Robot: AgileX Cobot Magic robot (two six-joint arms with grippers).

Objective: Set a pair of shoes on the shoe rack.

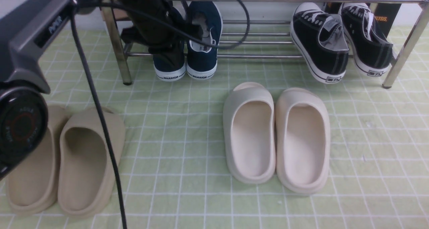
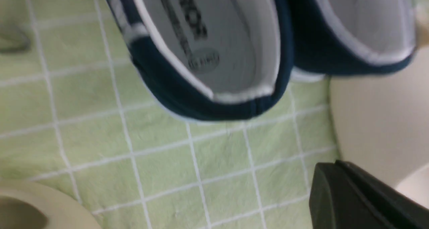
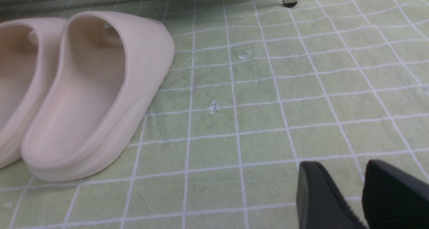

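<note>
Navy-blue canvas slip-on sneakers with white rubber soles (image 1: 205, 59) are seen side by side on the low shiny chrome-metal rack (image 1: 116, 44), near its left end, their heels poking out past the near bar. The pair appears to be placed already, so the task is judged all but finished; what is left is probably a last nudge or a clean retreat of the arm.

The left gripper (image 2: 336, 167) is closed with its fingertips together, nothing between them, and it is poised over the pair; whether the canvas is touched cannot be told. The right gripper (image 3: 345, 167) is held off to the near side with its fingers apart and nothing gripped.

If the closed tips were pushed too low, a heel could be caught and a shoe twisted or tipped off the bars. The upper bars could be knocked as the arm is lifted, and the loose black cable (image 1: 97, 101) — looped across the rack front — could be snagged on a shoe.

Underfoot, a pale green cloth with a white grid (image 1: 174, 188) is spread, slightly rucked at the right. Black lace-up sneakers (image 1: 321, 44) are stood at the rack's right end; cream foam slides (image 1: 251, 175) are set nearer, with beige foam slides (image 1: 90, 202) at near left. Behind the rack, a pale wall (image 1: 254, 12) is visible.
</note>
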